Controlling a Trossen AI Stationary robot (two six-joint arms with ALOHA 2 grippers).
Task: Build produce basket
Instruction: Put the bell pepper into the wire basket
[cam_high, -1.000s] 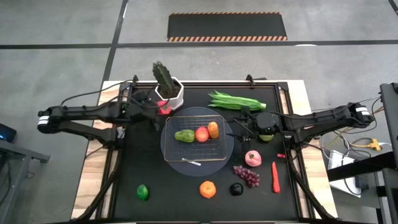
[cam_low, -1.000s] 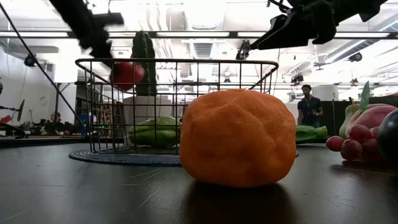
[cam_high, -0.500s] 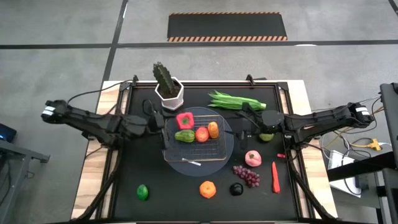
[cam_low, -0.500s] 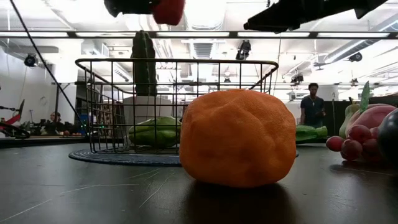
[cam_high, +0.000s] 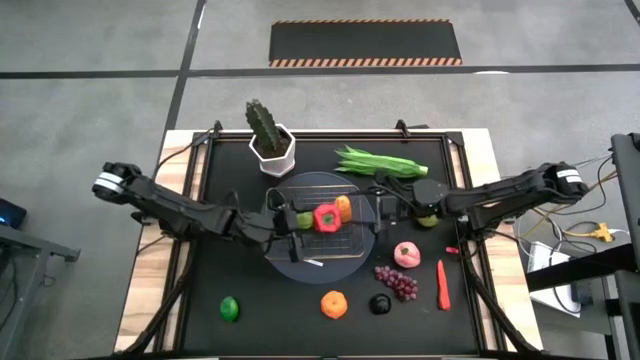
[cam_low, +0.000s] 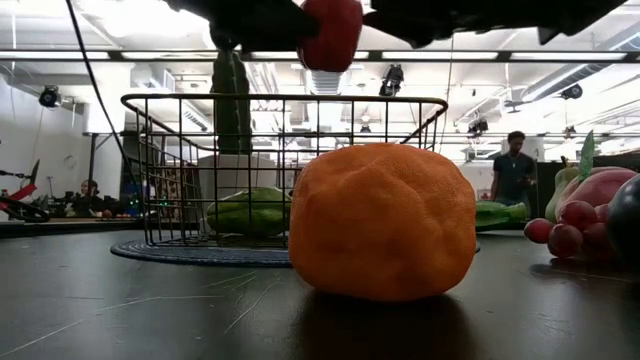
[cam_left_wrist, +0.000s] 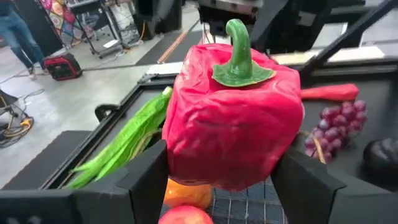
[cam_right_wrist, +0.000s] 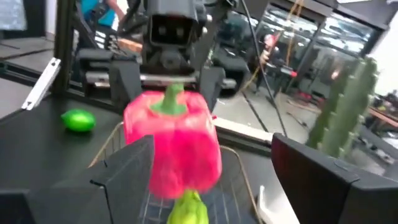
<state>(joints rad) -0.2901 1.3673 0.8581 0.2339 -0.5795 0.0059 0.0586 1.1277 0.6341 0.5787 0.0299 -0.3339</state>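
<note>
the left claw is gripping the red pepper by its sides, holding it in the air over the middle of the wire basket. the right claw is hanging with fingers spread wide at the basket's right rim, holding nothing.

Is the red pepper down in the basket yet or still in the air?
In the air. The left gripper holds the red pepper above the basket; in the low view it hangs above the rim.
</note>
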